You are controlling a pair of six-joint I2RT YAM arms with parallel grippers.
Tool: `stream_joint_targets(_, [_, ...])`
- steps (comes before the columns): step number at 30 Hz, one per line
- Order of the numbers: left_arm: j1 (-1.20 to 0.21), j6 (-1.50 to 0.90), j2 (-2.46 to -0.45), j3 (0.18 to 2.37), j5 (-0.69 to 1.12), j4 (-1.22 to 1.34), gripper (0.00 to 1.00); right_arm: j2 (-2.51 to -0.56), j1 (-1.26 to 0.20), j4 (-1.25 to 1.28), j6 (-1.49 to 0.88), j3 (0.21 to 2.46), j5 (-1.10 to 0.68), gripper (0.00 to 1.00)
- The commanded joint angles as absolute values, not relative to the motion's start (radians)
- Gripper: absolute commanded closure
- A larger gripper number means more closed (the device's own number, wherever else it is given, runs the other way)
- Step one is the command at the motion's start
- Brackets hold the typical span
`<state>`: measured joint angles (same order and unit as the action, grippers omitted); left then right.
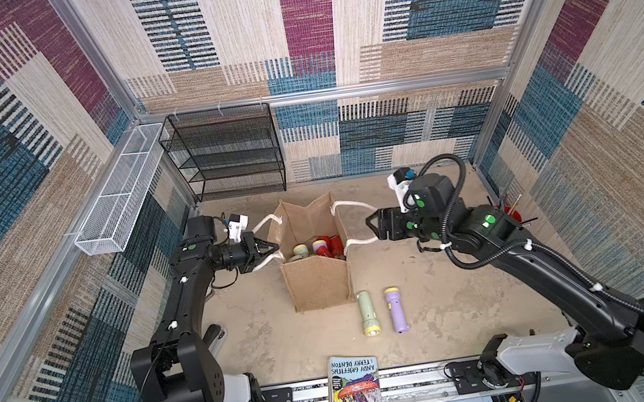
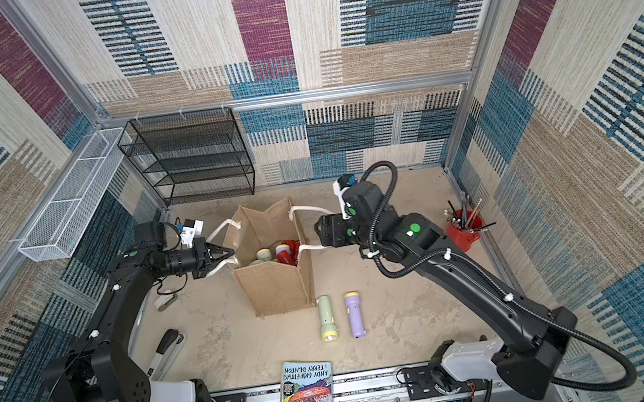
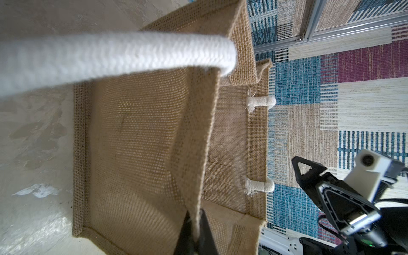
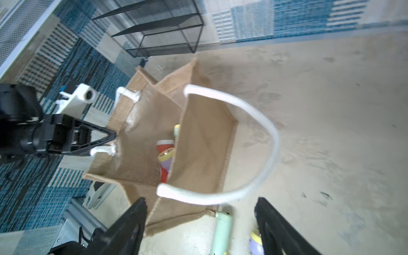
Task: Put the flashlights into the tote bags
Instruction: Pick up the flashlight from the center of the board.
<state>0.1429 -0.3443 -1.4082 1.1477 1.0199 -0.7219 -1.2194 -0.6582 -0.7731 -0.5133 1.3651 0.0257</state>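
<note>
The tan burlap tote bag (image 1: 317, 281) (image 2: 276, 285) stands open mid-table. Inside it lie several flashlights (image 1: 319, 247) (image 4: 165, 152), red, lilac and pale green. On the table beside the bag's near right corner lie a pale green flashlight (image 1: 367, 313) (image 2: 326, 318) and a lilac flashlight (image 1: 396, 310) (image 2: 354, 314). My left gripper (image 1: 274, 248) (image 3: 195, 217) is shut on the bag's left rim (image 3: 143, 143). My right gripper (image 1: 370, 225) (image 4: 202, 199) is open just right of the bag. The bag's white rope handle (image 4: 265, 136) hangs loose in front of that gripper.
A black wire-mesh rack (image 1: 224, 151) stands at the back left. A white mesh basket (image 1: 121, 192) hangs on the left wall. A red pot of pens (image 2: 462, 231) sits far right. A book (image 1: 355, 396) lies at the front edge. A stapler (image 2: 167, 345) lies near the left arm.
</note>
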Motion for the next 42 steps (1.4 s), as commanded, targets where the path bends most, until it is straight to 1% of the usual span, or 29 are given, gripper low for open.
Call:
stream_joint_targets(1, [0.144,-0.337,-1.406,1.149,1.017,-0.709,1.00,-1.166,-0.641,-0.813,-0.600,1.275,0.020,0.19])
stream_joint_targets(5, [0.144,-0.337,-1.398,1.147,1.020,-0.707,1.00,-1.100,-0.631,-0.837,-0.651,1.152,0.018,0.18])
stream_joint_targets(12, [0.144,-0.341,-1.391,1.140,1.016,-0.703,1.00,-0.987,-0.610,-0.788,-0.742,0.947,-0.040,0.16])
stream_joint_targets(20, [0.144,-0.341,-1.407,1.141,1.018,-0.701,1.00,-0.996,-0.604,-0.787,-0.770,0.817,-0.123,0.16])
stream_joint_targets(24, [0.144,-0.340,-1.405,1.140,1.017,-0.701,1.00,-1.012,-0.604,-0.795,-0.759,0.765,-0.109,0.16])
stream_joint_targets(30, [0.144,-0.339,-1.412,1.142,1.023,-0.702,1.00,-1.082,-0.604,-0.756,-0.730,0.693,-0.187,0.22])
stream_joint_targets(36, [0.144,-0.339,-1.412,1.142,1.023,-0.701,1.00,-1.059,-0.607,-0.692,-0.766,0.635,-0.251,0.23])
stream_joint_targets(42, [0.144,-0.337,-1.416,1.144,1.026,-0.701,1.00,-1.003,-0.690,-0.575,-0.884,0.541,-0.282,0.23])
